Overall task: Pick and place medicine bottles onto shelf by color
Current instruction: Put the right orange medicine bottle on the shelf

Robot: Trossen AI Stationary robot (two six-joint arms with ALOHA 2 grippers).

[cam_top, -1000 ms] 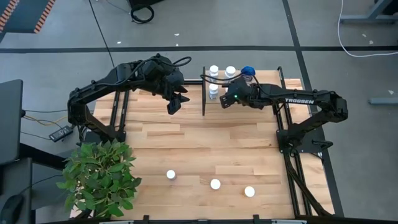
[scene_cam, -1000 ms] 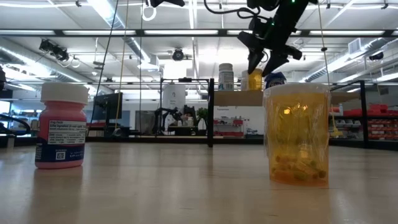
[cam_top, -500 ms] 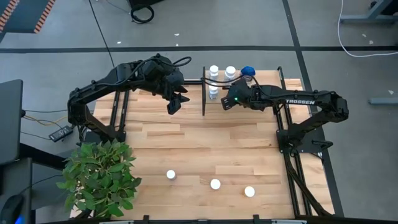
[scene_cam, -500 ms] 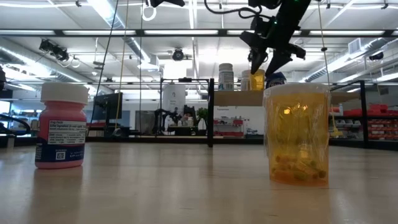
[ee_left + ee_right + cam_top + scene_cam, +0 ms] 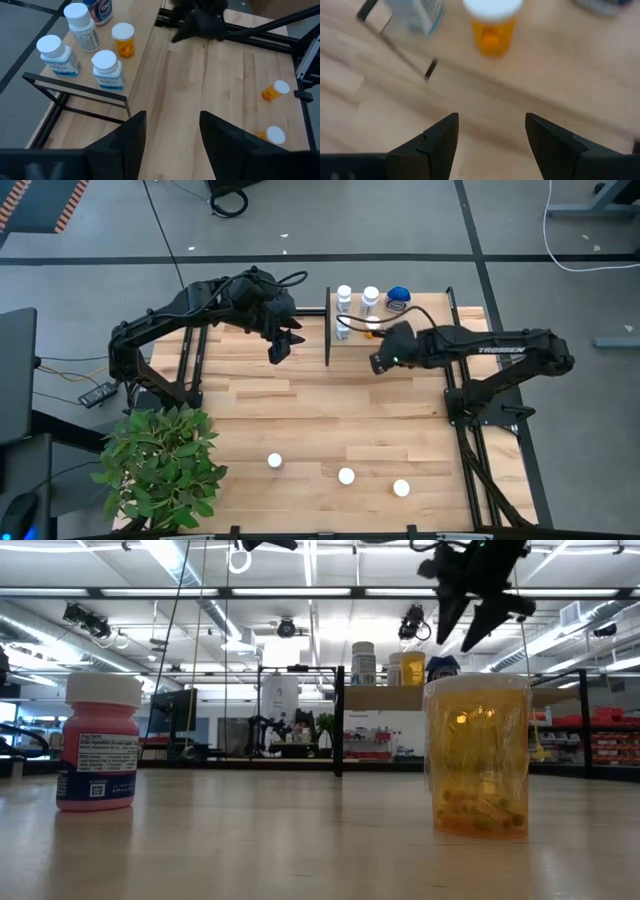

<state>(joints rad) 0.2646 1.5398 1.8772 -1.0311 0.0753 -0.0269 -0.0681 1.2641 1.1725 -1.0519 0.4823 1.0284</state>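
The shelf, a light-wood panel with black rails, stands at the table's far middle. On it stand three white bottles, an orange bottle and a squat blue one. My right gripper hovers open and empty just off the shelf's near edge, above the table; in its wrist view the orange bottle lies ahead of the fingers. My left gripper waits open and empty left of the shelf, raised. Three more bottles stand near the table's near edge.
A green leafy plant fills the near left corner. In the low view a pink bottle and an orange bottle stand close to the camera. Bare wooden tabletop lies between the shelf and the near bottles.
My right gripper has drawn back from the bottles on the shelf toward the table's near edge and a little to the right, turning about its wrist as it went. Its fingers stay apart with nothing between them. The bottles on the shelf have kept their places.
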